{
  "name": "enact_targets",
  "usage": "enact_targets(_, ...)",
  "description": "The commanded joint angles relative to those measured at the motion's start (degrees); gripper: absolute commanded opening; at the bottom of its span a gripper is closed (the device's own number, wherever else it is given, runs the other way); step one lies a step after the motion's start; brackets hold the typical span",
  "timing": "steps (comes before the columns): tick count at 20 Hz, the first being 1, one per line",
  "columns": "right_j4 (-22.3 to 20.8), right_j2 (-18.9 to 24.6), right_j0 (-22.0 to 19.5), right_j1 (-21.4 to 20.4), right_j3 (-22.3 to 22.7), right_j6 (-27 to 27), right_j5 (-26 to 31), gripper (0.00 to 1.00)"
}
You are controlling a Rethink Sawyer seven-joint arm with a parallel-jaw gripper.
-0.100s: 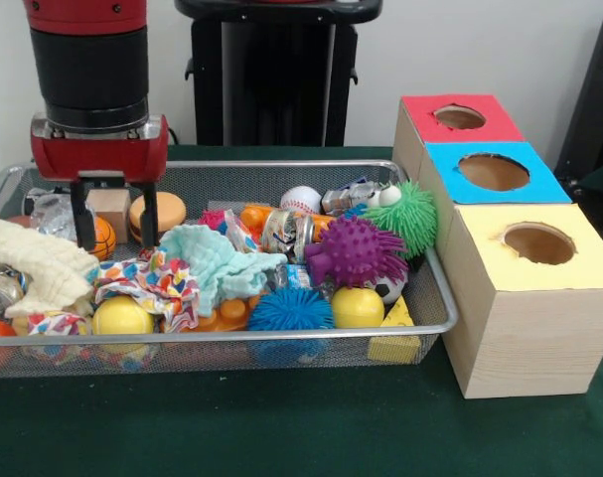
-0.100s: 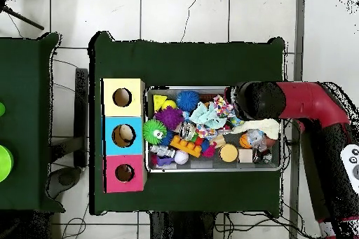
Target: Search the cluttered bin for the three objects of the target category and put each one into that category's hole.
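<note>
While gripper (image 1: 114,231) hangs open, empty, over bin (image 1: 435,288) end, orange ball (image 1: 102,237) sits betw fingers, prob slightly behind.

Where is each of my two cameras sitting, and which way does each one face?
Front view: across the table, raised, angled down at the mesh bin and three boxes; the arm drops in from above, open gripper over the bin's left end.
Overhead view: above, looking straight down on the bin; the red arm enters from the right.
Both share the bin, the boxes and the purple spiky ball.
</note>
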Motion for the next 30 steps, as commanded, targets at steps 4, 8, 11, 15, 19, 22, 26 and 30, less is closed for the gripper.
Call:
enact_targets(4, -6.5, 0.9, 1.4, 4.1, -2.0, -16.7, -3.0, 1.00)
enact_targets(8, -8.1, 0.8, 1.1, 3.8, -2.0, -17.9, -3.6, 1.00)
enact_targets(11, -8.6, 1.5, -0.2, 4.9, -2.2, -20.2, -4.0, 1.00)
enact_targets(15, -9.0, 2.8, -2.8, 7.6, -3.4, -23.9, -4.6, 1.00)
enact_targets(19, -8.9, 3.6, -5.4, 9.9, -4.0, -26.2, -4.8, 1.00)
enact_targets(22, -8.7, 4.3, -7.3, 10.6, -3.4, -27.4, -5.1, 1.00)
enact_targets(26, -8.7, 4.1, -8.5, 11.6, -4.0, -28.9, -4.0, 1.00)
enact_targets(30, -9.0, 3.5, -9.4, 12.7, -3.6, -29.0, -4.6, 1.00)
